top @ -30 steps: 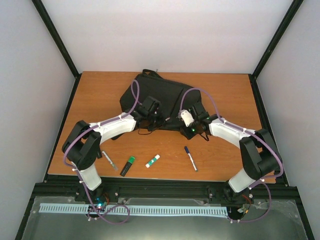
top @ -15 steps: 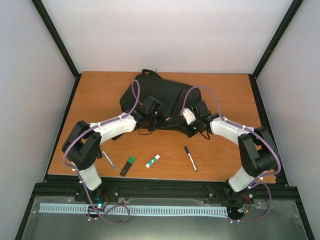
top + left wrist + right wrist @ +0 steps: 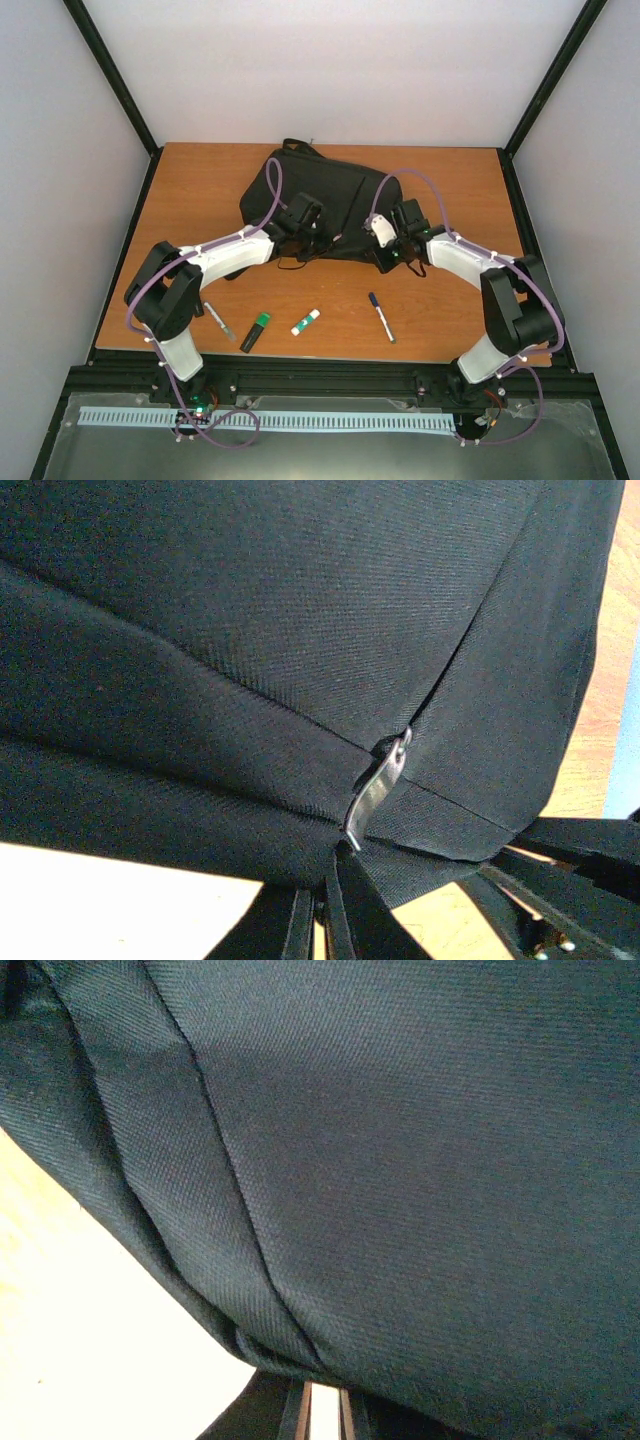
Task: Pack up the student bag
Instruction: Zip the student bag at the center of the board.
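Step in hand, as I judge it: opening the student bag (image 3: 330, 195) so it can be packed. The bag lies flat on the tabletop (image 3: 190, 190), both arms reaching to its near edge.

Left gripper (image 3: 335, 865): fully closed, fingertips meeting the lower tip of the metal zipper pull (image 3: 380, 785), apparently pinching it. Right gripper (image 3: 322, 1400): closed too, at the bag's near-right hem, seemingly nipping a fold of black fabric (contact itself is hidden under the fold, so not certain).

To do it well:
- draw the pull along the zip line, not up off the bag, since the grip is only on the thin tip and could slip
- keep the right gripper anchoring the fabric so the zip runs taut instead of dragging the whole bag
- pull steadily; soft cloth will bunch ahead of the slider if jerked

Containers: the student bag is the only one. The zip seam beside the pull looks shut in the left wrist view, and no opening or contents are visible in any view.

Nothing is packed yet, by the look of it. Loose on the tabletop, nearer than the bag and apart from it: a silver pen (image 3: 218, 320), a green highlighter (image 3: 256, 331), a glue stick (image 3: 306, 321), a blue-capped marker (image 3: 381, 316).
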Tool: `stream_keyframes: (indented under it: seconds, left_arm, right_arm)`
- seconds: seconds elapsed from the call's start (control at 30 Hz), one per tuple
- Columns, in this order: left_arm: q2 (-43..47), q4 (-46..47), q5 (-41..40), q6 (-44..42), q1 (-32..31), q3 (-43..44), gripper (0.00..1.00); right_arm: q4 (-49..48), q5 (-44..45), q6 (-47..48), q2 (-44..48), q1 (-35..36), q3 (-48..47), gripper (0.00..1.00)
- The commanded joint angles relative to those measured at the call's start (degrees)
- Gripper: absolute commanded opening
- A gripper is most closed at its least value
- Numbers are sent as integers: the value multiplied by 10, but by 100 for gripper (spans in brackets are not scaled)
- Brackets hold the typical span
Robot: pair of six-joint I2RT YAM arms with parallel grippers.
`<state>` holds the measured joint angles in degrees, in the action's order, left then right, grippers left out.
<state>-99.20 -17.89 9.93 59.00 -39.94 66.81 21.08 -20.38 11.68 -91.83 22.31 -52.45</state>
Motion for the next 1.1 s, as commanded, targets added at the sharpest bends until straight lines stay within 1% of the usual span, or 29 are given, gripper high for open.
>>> stream_keyframes:
  seconds: [0.0,0.17,0.3,0.57,0.67,0.77,0.87,0.97,1.0,1.03,1.07]
  left_arm:
    - [8,-37,0,-37,-11,21,1]
    - [13,-46,-20,-61,-5,-8,1]
    - [27,-44,-39,-79,1,-55,1]
    - [61,-51,-70,-114,7,-117,1]
    - [77,-61,-86,-128,15,-136,1]
    - [91,-66,-103,-144,39,-149,1]
    - [97,-68,-112,-165,75,-140,1]
    - [89,-76,-124,-184,105,-109,1]
    - [85,-79,-125,-189,112,-97,2]
    - [82,-82,-120,-194,120,-86,9]
    - [82,-83,-101,-205,125,-74,22]
  right_arm:
    - [29,17,53,30,-35,2,3]
    - [60,35,102,57,-63,28,3]
    - [69,53,136,81,-79,53,3]
    - [62,85,192,86,-108,77,3]
    - [65,78,205,94,-109,81,3]
    - [77,46,212,102,-107,75,3]
    - [99,7,205,87,-91,56,3]
    - [99,2,185,79,-35,46,3]
    - [96,0,176,79,-10,45,3]
    - [93,-2,165,77,13,42,3]
    - [91,-8,153,74,34,36,3]
